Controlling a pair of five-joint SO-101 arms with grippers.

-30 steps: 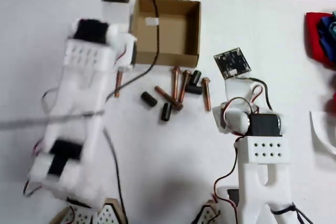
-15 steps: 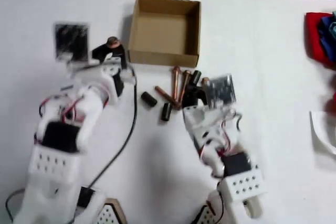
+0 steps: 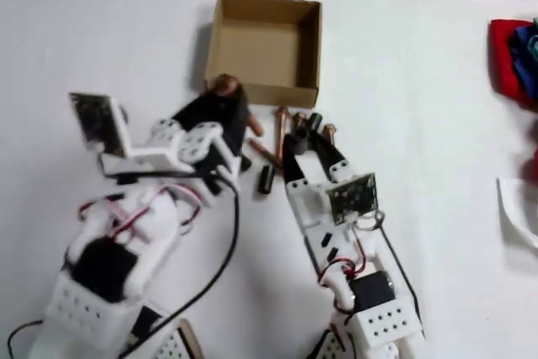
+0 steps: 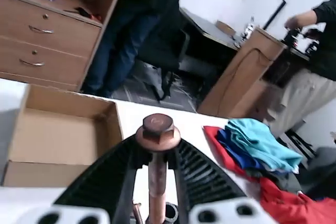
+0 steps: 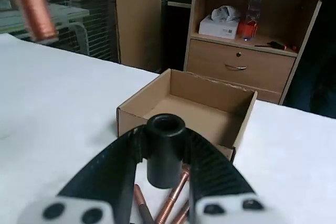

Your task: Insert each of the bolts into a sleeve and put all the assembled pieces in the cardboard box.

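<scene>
My left gripper (image 3: pixel 235 105) is shut on a copper bolt (image 3: pixel 227 87), held above the table just in front of the cardboard box (image 3: pixel 265 88). In the left wrist view the bolt (image 4: pixel 157 129) stands head-up between the jaws of that gripper (image 4: pixel 157 148). My right gripper (image 3: pixel 303 136) is shut on a black sleeve (image 3: pixel 300 142) over the loose pile. The sleeve (image 5: pixel 164 148) stands upright with its bore facing up, and the left arm's bolt (image 5: pixel 32 4) hangs farther off. Loose bolts (image 3: pixel 280 124) and a sleeve (image 3: pixel 266 179) lie between the grippers.
The cardboard box (image 5: pixel 189 109) holds nothing. A red and blue cloth (image 3: pixel 514 48) lies at the right edge of the table, with a white object (image 3: pixel 514 212) below it. Open table surface lies right of the pile.
The left arm has swung right with the bolt, from left of the box to its front. The right arm has come forward to the pile and shut on a sleeve.
</scene>
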